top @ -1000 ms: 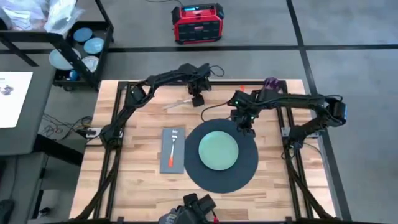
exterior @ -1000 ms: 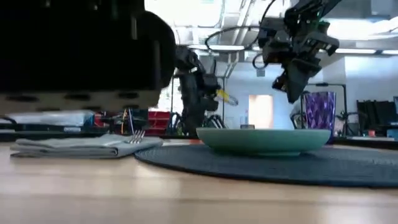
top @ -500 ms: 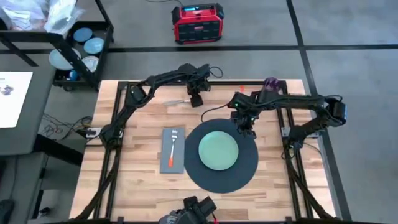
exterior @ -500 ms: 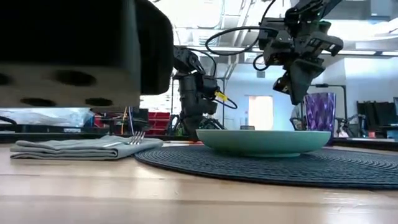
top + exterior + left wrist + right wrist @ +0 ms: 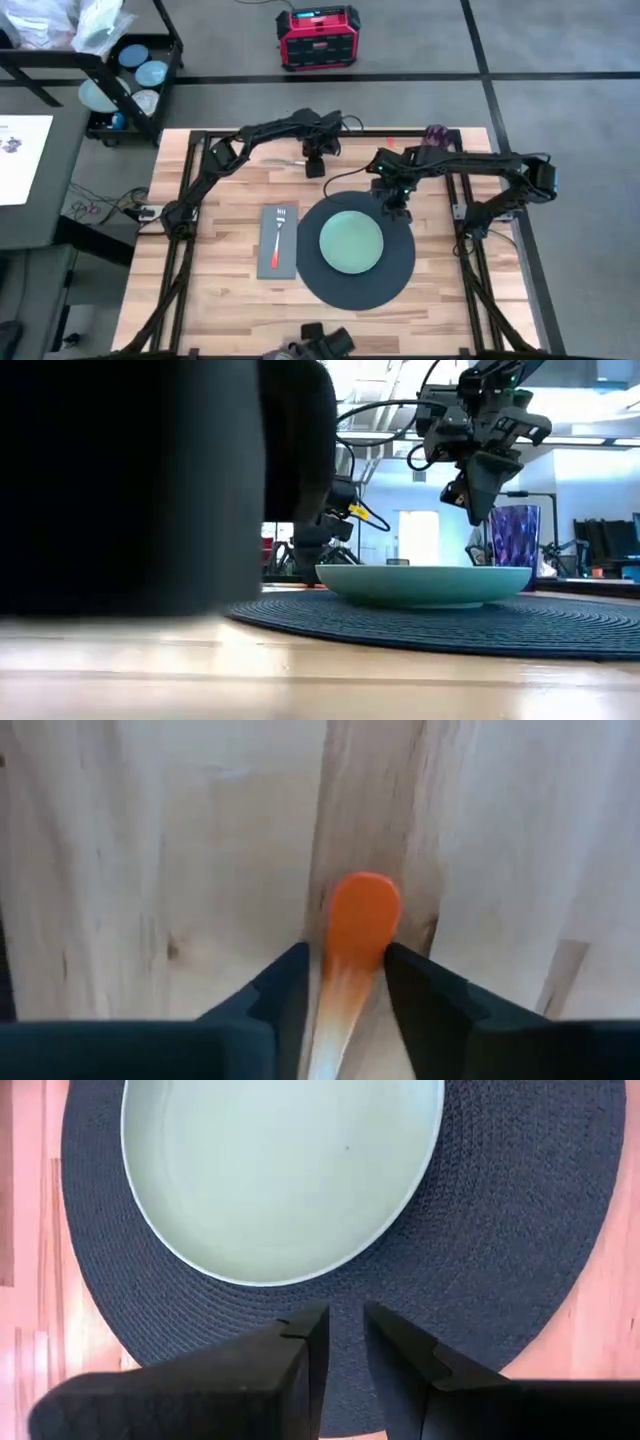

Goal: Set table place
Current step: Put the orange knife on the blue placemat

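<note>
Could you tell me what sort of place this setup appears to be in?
Probably a robotics lab or workshop: a wooden table with a black frame stands on grey flooring, with a red power unit on the floor beyond it and a black cart of blue plates beside it.

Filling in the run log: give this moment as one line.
left tool: around orange utensil handle on table | right tool: empty, above mat by plate | fork: on napkin

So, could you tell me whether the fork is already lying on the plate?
No, the fork lies on the grey napkin beside the mat, while the plate holds nothing.
</note>
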You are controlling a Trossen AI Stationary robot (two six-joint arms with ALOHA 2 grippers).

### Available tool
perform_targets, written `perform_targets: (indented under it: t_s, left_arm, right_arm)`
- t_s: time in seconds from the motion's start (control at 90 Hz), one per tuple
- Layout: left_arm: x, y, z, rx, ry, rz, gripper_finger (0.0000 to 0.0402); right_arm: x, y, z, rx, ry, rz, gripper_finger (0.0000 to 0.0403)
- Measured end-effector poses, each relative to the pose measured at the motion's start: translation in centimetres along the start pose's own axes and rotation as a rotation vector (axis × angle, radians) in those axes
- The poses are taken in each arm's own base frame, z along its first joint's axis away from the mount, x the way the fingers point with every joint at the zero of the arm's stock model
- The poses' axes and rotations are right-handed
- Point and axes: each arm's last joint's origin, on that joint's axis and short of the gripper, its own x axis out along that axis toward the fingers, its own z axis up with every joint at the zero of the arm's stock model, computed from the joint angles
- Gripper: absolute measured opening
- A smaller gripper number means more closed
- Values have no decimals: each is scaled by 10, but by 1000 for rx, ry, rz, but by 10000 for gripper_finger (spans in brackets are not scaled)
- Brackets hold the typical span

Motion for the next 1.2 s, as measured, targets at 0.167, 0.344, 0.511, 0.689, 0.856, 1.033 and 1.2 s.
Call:
perform_targets:
  t_s: [0.167, 0.344, 0.511, 0.689, 0.856, 1.033, 1.2]
  left_arm:
    - [1, -9, 4, 62, 36, 73, 68]
    - [1, -11, 5, 74, 49, 100, 65]
    - [1, -13, 6, 85, 56, 115, 62]
    - [1, -17, 8, 106, 73, 149, 61]
    - [0, -19, 9, 114, 83, 167, 61]
    - [-12, -21, 10, 121, 79, 183, 46]
    - [-37, -28, 21, 143, -4, 221, 2]
  right_arm:
    - [0, 0, -1, 31, 10, 2, 56]
    - [-2, 0, -2, 53, 24, 3, 56]
    - [-7, 2, 1, 60, 28, 5, 56]
    - [-19, 6, 1, 33, 14, 0, 56]
    - [-46, 8, -7, 31, -78, -44, 56]
    - [-80, 9, -21, 48, -212, -118, 56]
    - [-97, 12, -31, 55, -282, -169, 56]
